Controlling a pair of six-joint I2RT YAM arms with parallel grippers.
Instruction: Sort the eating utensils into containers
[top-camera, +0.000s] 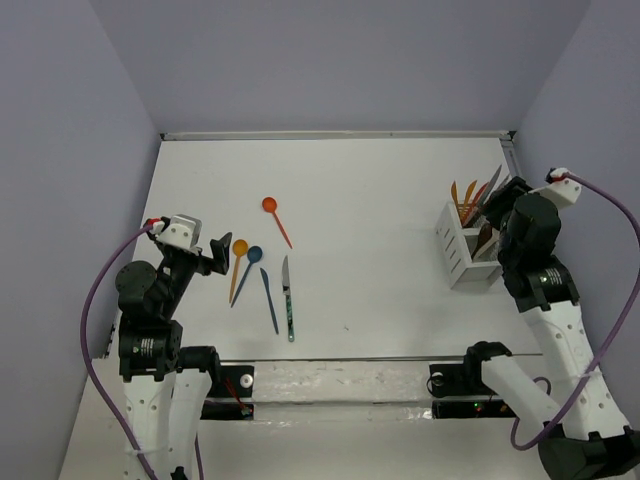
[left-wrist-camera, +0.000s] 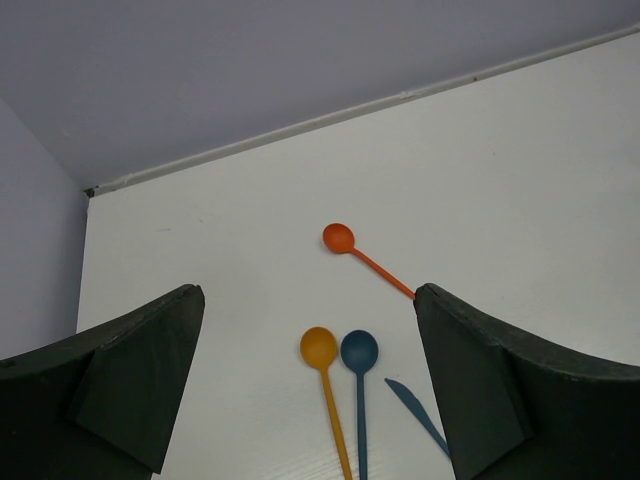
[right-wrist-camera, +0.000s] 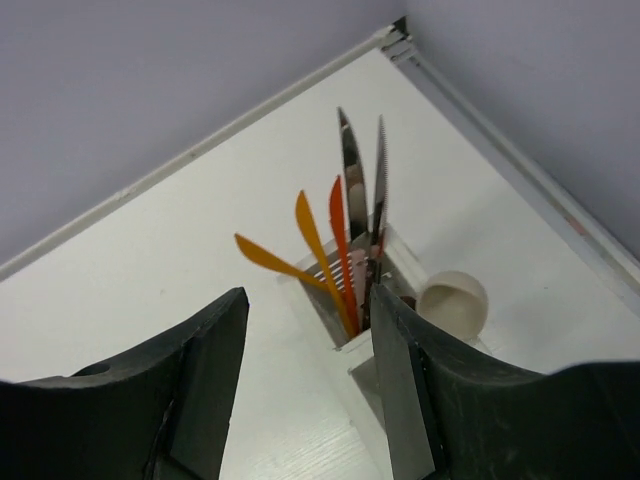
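White worktop (top-camera: 380, 200), matte, closed in by lilac walls (top-camera: 330, 60) at the back and on both sides. A pale rail (top-camera: 340, 134) runs along the far edge and turns down the right side.

The white slotted caddy (top-camera: 460, 250) stands near the right edge, not far from the far right corner. One compartment holds orange knives (right-wrist-camera: 315, 250) and grey-silver knives (right-wrist-camera: 350, 170), blades up and leaning. The bowl of a beige spoon (right-wrist-camera: 452, 305) shows in a neighbouring compartment. The right fingers (right-wrist-camera: 200, 390) hang just above the caddy, apart, with nothing between them.

Five utensils lie loose on the left half:
- red-orange spoon (top-camera: 277, 218)
- yellow-orange spoon (top-camera: 237, 266)
- blue spoon (top-camera: 251, 270)
- blue knife (top-camera: 269, 300)
- teal-handled knife (top-camera: 288, 312)

The left fingers (left-wrist-camera: 140, 380) are spread wide, holding nothing, just left of the yellow-orange spoon.

A broad stretch of bare worktop separates the loose group from the caddy. More lies behind the red-orange spoon, up to the rail.
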